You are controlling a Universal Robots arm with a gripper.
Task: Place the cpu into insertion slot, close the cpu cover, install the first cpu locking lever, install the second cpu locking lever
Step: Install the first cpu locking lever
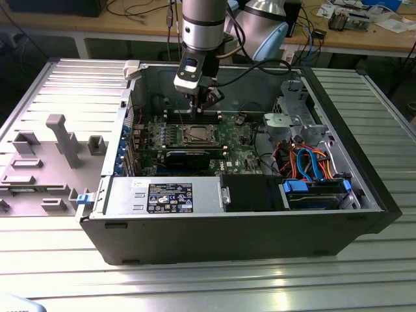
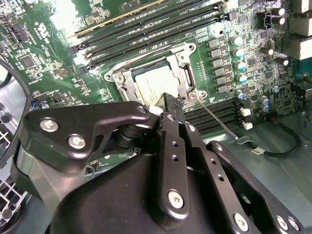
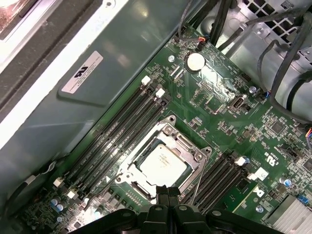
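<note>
Tool: the gripper has its 2 fingers pressed together, with nothing visible between them.
Tool position: the tips hang low over the near edge of the socket, just beside the cpu cover. I cannot tell whether they touch it.
Chip: the cpu lies flat in the insertion slot, silvery top up. It sits near the middle of the green circuit board, inside the open computer case.
Cover: the frame lies down around the chip and looks shut.
Lever: 1 thin locking lever stands out from the socket corner over the short memory slots, apparently unlatched. I cannot make out how the other lever sits.
Risk 1: the rod is thin and springy, so closed tips pushing it off-centre could slip and strike the board or the memory slots beside it.
Risk 2: if the cover is not fully seated, forcing the lever down could load the chip unevenly and harm the contacts below.
Risk 3: a lever pushed down but not tucked under its hook would probably spring back up.
Risk 4: the fingers are close to the cover's edge, so a sideways drift could catch and lift it.
</note>
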